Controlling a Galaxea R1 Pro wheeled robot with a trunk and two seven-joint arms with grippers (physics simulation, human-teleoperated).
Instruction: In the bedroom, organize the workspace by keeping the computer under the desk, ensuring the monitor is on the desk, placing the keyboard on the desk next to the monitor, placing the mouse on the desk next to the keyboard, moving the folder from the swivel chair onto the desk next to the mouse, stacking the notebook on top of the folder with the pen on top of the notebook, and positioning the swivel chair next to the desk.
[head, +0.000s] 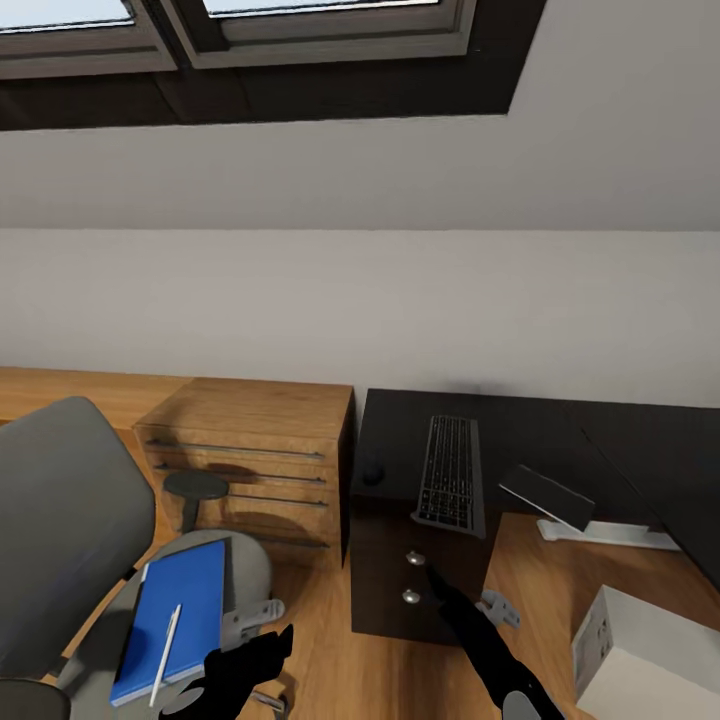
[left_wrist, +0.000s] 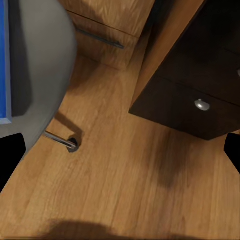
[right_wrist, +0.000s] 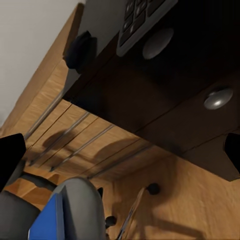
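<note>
where monitor (head: 548, 497) tilts, computer (head: 640, 655) cropped

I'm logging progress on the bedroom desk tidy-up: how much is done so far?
Done: the keyboard lies on the desk, with a small dark mouse beside it. In hand: nothing; the left end effector hovers near the swivel chair. Left: the folder, with a pen on it, is on the chair seat. The monitor and the computer lie on the floor.

Soft even daylight, faint shadows, sharp
</note>
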